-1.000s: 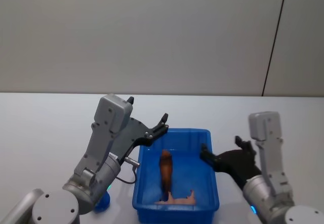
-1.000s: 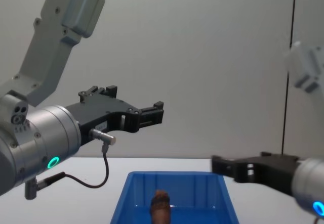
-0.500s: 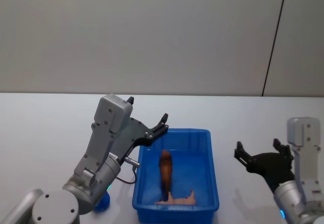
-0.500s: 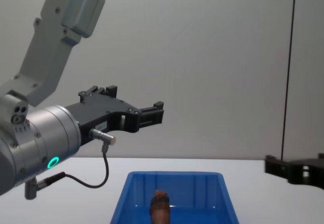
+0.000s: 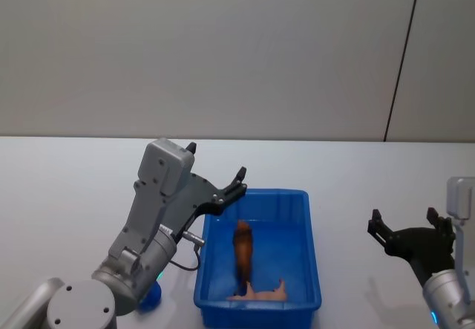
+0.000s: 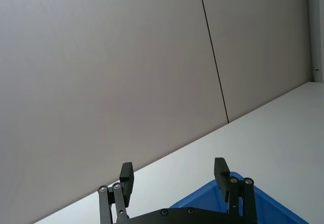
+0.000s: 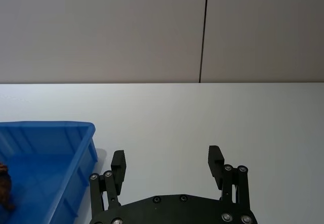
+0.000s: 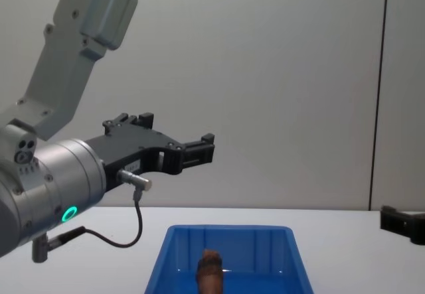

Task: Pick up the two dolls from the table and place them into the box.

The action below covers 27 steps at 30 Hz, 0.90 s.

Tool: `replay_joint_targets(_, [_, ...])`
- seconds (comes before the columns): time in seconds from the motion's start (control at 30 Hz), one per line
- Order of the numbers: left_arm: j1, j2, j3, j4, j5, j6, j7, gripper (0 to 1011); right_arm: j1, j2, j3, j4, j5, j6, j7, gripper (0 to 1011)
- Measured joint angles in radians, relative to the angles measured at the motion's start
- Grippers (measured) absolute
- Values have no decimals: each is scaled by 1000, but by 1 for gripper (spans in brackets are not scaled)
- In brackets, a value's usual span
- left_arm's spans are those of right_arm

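In the blue box (image 5: 256, 193) lie shaggy dog (image 5: 243, 249) and, seemingly, pig (image 5: 261, 293).

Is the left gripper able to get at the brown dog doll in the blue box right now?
Probably yes. The left gripper hangs open above the far left corner of the box, the brown dog doll lies uncovered in the open-topped box, and nothing sits between them.

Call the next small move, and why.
Probably retract the left gripper from near the box's left rim and park it. The brown doll and pink doll already lie in the box. Both grippers are open and empty, and the right gripper sits over the table, right of the box.
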Motion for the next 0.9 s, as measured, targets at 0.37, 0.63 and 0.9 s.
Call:
replay_joint_targets(0.37, [29,19,-8,-26,-26,41,34,1001,-7,7,7,-4,5,-3,-12,1001])
replay_joint_targets(0.63, [60,39,-17,-51,-57,89,72,1001,-9,9,10,-6,6,-4,-16,1001])
replay_joint_targets(0.9, [100,65,-32,-78,-110,155,129,1001,-10,10,12,-7,7,-5,-19,1001])
